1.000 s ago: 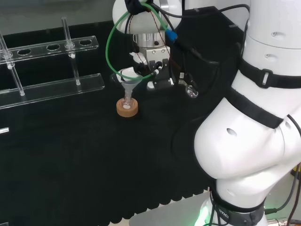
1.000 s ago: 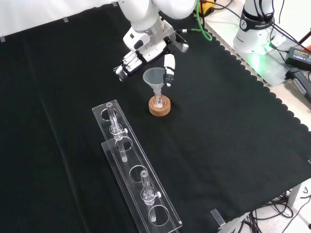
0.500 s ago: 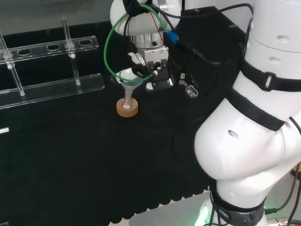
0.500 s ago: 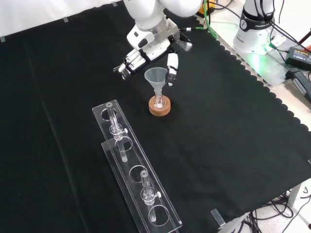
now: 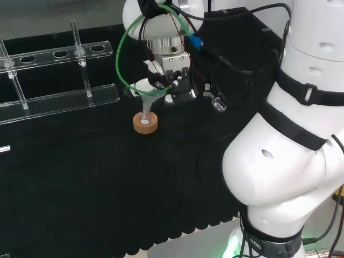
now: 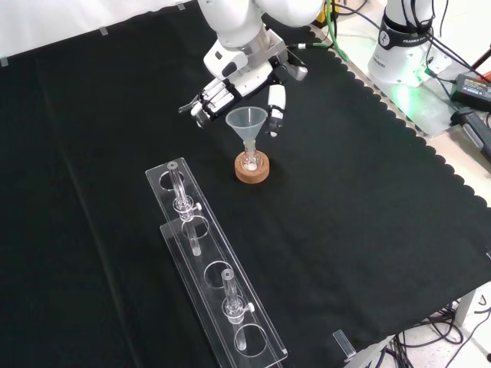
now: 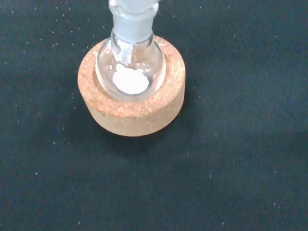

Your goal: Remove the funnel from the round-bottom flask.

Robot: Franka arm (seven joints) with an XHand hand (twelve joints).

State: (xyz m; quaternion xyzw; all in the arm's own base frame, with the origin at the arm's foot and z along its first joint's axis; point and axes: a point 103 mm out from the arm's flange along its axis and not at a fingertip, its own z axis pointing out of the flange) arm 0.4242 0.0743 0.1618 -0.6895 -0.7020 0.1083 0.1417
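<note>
A clear funnel (image 6: pixel 246 119) stands with its stem in the neck of a small round-bottom flask (image 6: pixel 248 161) on a cork ring (image 6: pixel 252 173). The hand (image 6: pixel 240 70) hovers just behind and above it. Its straight fingers (image 6: pixel 205 106) are to the funnel's left and the thumb (image 6: pixel 275 116) is close by the rim's right, so the bowl sits between them. In the head view the hand (image 5: pixel 167 72) is just behind and over the funnel's rim. The wrist view looks down on the flask (image 7: pixel 131 62), white powder (image 7: pixel 130 81) in its bottom, and the cork ring (image 7: pixel 134 115).
A clear test tube rack (image 6: pixel 209 270) holding upright glass tubes lies in front of the flask in the front view, and at the far left in the head view (image 5: pixel 54 99). The cloth's scalloped edge (image 6: pixel 430 149) runs along the right.
The hand has shifted slightly right in the front view. The funnel still sits in the flask.
</note>
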